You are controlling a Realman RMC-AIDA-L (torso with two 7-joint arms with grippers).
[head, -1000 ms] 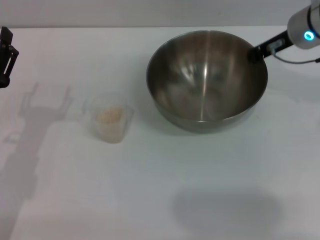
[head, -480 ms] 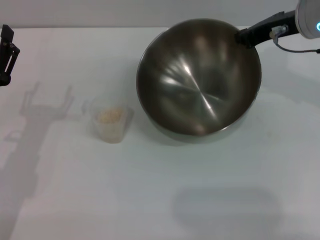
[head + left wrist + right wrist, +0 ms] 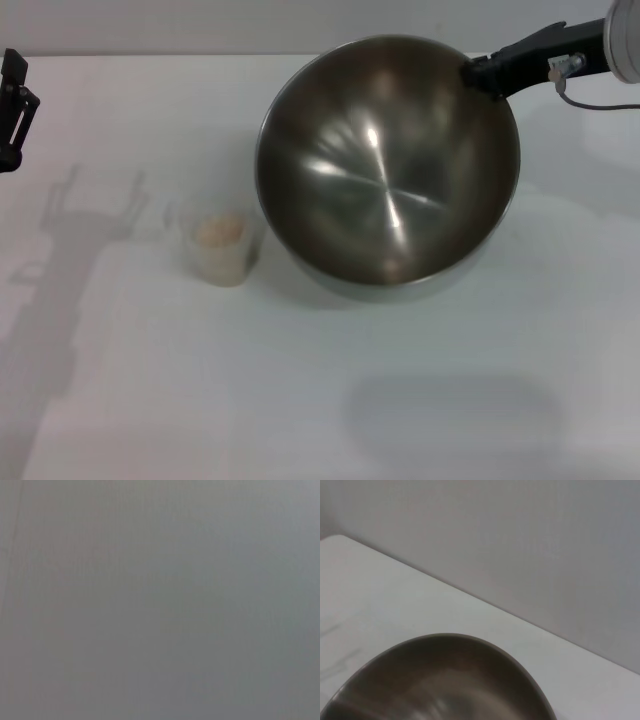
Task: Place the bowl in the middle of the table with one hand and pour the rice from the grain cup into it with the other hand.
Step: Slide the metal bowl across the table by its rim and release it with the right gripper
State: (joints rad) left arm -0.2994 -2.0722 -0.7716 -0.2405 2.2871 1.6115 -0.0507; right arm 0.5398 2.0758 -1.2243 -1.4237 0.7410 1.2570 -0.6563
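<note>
White table [image 3: 300, 400]; right claw [image 3: 478, 72] clamps bowl [image 3: 385, 170] rim.

Even, fairly bright overhead light washes the white table [image 3: 320, 400], leaving soft grey shadows: an arm-shaped one at the left and a broad blurred patch near the front edge. The steel bowl [image 3: 388, 165] carries streaky highlights radiating from its centre, and the whole head view is slightly soft. The left wrist view is a featureless dim grey, while the right wrist view shows the bowl's rim [image 3: 470, 640] out of focus.
</note>
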